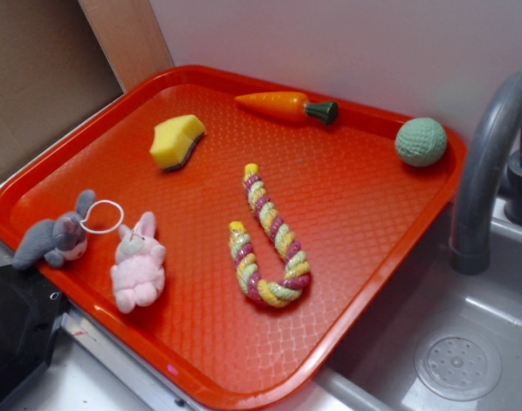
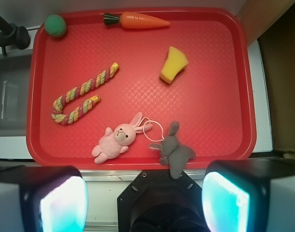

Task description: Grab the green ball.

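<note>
Gripper spread wide, high above tray

Red tray, textured base, raised rim, set partly over a grey sink. On tray: green ball in far corner nearest the faucet, close to rim. Orange carrot along far edge. Yellow sponge apart from carrot, toward the middle. Striped rope toy, bent in a U, mid-tray. Pink bunny and grey bunny at near edge, joined by white ring.
</note>
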You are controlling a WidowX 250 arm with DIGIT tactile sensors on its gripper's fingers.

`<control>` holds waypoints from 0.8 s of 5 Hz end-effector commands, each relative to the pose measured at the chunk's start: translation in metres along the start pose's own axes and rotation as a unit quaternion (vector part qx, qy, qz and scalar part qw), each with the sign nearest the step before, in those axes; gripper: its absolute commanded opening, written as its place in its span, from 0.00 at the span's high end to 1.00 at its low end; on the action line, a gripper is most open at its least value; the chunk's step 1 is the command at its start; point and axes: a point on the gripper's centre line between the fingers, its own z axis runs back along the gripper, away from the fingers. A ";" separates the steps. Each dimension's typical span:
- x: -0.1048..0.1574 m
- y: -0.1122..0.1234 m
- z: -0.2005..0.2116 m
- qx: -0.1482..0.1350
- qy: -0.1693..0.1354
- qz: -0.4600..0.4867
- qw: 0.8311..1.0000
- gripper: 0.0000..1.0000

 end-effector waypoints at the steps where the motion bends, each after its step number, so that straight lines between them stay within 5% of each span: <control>1: 0.000 0.000 0.000 0.000 0.000 0.000 1.000 0.00; 2: 0.020 -0.025 0.003 -0.029 -0.052 -0.052 0.997 0.00; 3: 0.039 -0.062 0.000 -0.058 -0.066 -0.082 0.993 0.00; 4: 0.057 -0.107 -0.017 -0.055 -0.081 -0.117 0.988 0.00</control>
